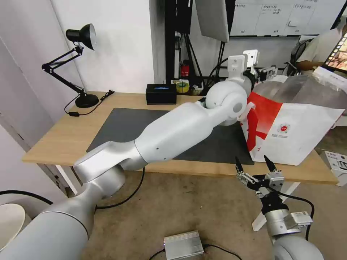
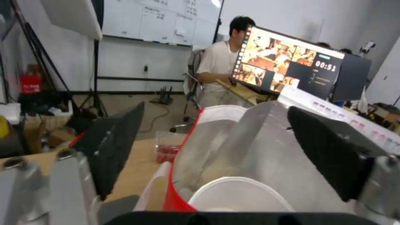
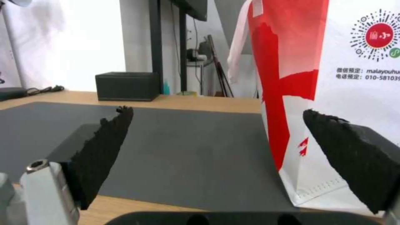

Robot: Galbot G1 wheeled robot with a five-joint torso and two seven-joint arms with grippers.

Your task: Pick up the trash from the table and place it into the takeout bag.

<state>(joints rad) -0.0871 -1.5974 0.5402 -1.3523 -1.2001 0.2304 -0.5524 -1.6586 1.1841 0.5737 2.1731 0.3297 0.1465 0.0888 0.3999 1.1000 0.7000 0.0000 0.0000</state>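
The takeout bag [image 1: 292, 135] stands on the right end of the table [image 1: 68, 135], white and red with its foil mouth open. My left arm reaches across the table, and my left gripper [image 1: 266, 73] hovers open over that mouth. In the left wrist view my left gripper [image 2: 221, 150] is spread wide above the foil lining [image 2: 267, 150], and a white bowl [image 2: 239, 195] lies inside the bag beneath it. A clear clamshell box with red scraps [image 2: 167, 147] sits on the table beyond the bag. My right gripper [image 1: 253, 163] waits open, holding nothing, at the table's front edge beside the bag [image 3: 358, 93].
A dark grey mat [image 1: 126, 122] covers the middle of the table. A black box [image 1: 161, 94] sits at the back edge and a black desk lamp [image 1: 81, 36] at the back left. A silver box [image 1: 182, 245] with cables lies on the floor in front.
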